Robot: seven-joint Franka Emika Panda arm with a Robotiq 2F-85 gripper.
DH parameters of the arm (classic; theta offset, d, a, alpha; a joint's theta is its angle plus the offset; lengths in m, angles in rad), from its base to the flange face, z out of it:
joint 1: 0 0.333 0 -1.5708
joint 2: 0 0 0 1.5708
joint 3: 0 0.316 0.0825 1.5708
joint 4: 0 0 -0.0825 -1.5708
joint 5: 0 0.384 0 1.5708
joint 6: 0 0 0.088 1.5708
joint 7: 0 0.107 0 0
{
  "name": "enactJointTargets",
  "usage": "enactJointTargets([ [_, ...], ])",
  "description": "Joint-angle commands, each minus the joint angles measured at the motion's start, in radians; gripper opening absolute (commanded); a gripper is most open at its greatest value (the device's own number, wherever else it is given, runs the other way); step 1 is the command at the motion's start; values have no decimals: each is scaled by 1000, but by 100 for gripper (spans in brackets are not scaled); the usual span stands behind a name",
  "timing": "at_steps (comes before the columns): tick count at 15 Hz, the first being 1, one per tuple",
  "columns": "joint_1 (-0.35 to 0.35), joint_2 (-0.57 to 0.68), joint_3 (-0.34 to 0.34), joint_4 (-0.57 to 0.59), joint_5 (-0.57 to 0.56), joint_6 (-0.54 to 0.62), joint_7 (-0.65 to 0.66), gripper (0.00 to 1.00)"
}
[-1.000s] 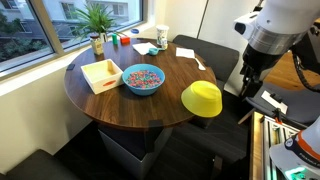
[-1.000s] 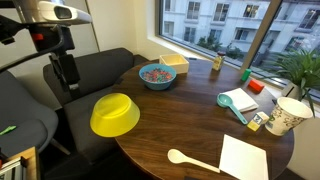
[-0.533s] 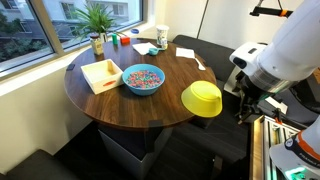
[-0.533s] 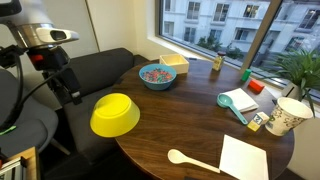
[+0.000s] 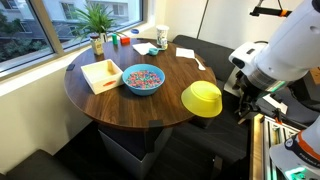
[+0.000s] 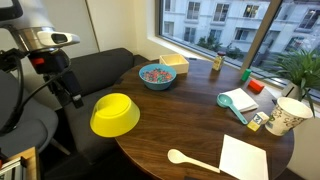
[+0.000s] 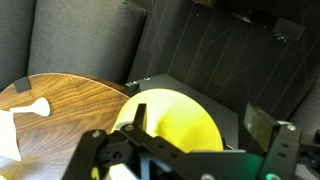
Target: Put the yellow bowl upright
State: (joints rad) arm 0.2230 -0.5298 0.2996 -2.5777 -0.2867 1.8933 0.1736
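Yellow bowl (image 7: pixel 178 128) at table (image 7: pixel 70 105) edge, partly hidden behind hand (image 7: pixel 197 116)

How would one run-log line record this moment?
plain yellow round plastic bowl: upside down at round wooden table edge | gripper: open, beside it, not touching

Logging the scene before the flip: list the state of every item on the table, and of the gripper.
yellow bowl: upside down, at the table edge
gripper: open, empty
blue bowl: upright, full of colourful pieces
paper cup: upright
white spoon: lying flat
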Motion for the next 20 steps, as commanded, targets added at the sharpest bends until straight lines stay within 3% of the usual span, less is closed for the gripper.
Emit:
enactJointTargets([
  [1, -3, -5, 3, -49, -62, 18, -9, 100],
  [11, 16, -9, 53, -126, -194, 195, 33, 100],
  [15, 21, 4, 68, -138, -201, 220, 31, 100],
  [18, 18, 14, 107, -147, -280, 237, 32, 100],
  [19, 25, 11, 77, -127, -227, 204, 13, 100],
  [20, 27, 13, 85, -128, -246, 204, 15, 100],
])
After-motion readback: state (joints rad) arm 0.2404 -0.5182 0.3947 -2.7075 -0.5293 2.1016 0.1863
